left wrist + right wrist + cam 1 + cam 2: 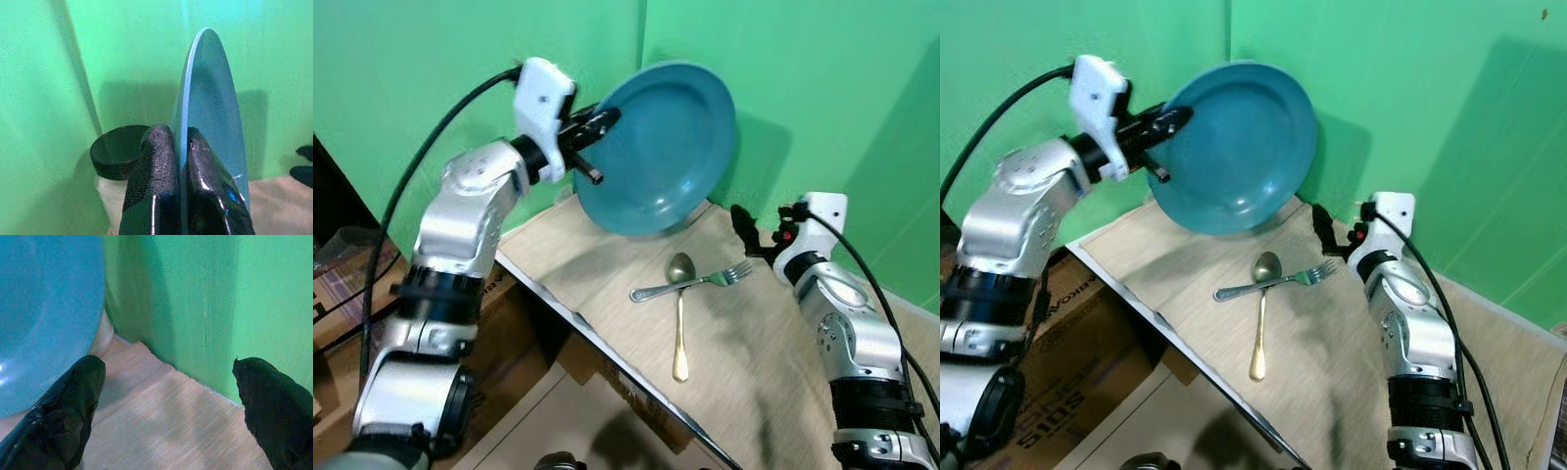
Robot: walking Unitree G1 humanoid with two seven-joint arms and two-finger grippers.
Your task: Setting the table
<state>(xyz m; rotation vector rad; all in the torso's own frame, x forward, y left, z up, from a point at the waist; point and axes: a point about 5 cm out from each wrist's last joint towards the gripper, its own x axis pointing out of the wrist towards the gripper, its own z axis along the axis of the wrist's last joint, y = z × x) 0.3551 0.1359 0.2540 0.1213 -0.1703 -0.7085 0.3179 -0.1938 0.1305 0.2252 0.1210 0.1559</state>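
Lower left of the head view: cardboard boxes (1067, 382) on the floor beside the bench (773, 382), printed sides up, contents not visible.

Left end effector (592, 147) is in the upper left of centre, raised well above the bench. Its fingers (151, 166) are clamped tight on the rim of the blue plate (661, 147), one finger on each face. The plate is tilted nearly on edge, its hollow facing the camera, and nothing is in it. Its lower edge hangs over the far corner of the bench; whether it touches the surface I cannot tell.

Left wrist view: behind the plate, a pale jar (115, 186) with a black lid (117, 149) stands by the green wall (822, 88). Lid is on, contents unreadable.

Centre of the bench: a gold spoon (680, 308) lies lengthwise, bowl toward the wall, just below the plate. A silver fork (690, 283) lies across the spoon's neck, touching it, tines pointing right.

Right end effector (744, 230) sits at mid right, just beside the fork tines, low over the bench near the wall. Fingers (63, 416) are spread wide with nothing between them; the plate's edge shows next to one finger.
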